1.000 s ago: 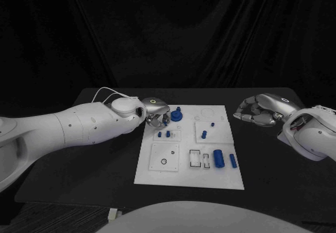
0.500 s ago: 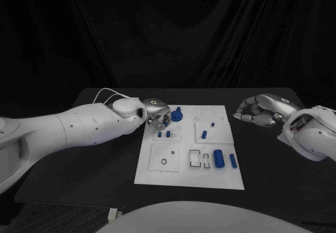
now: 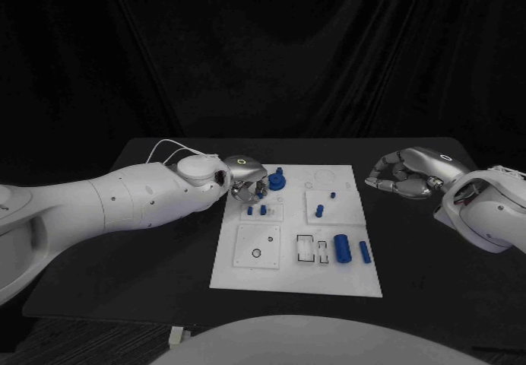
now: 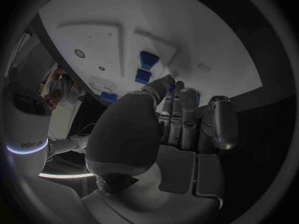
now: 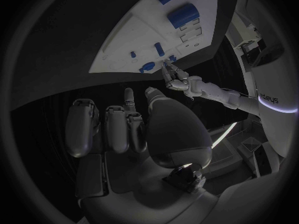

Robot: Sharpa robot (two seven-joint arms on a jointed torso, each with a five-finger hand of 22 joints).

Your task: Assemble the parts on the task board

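We saw the flat white task board [image 3: 296, 262] mid-table, blue cylinders [image 3: 342, 248] lying near its right edge. The glossy silver left hand [image 3: 245, 176] reached over its far left corner; we couldn't tell its grasp. The right hand [image 3: 402, 174] hovered curled, holding nothing.

The brand "sharpa" reads, turned, on the white body [image 5: 274, 98] seen from each wrist camera
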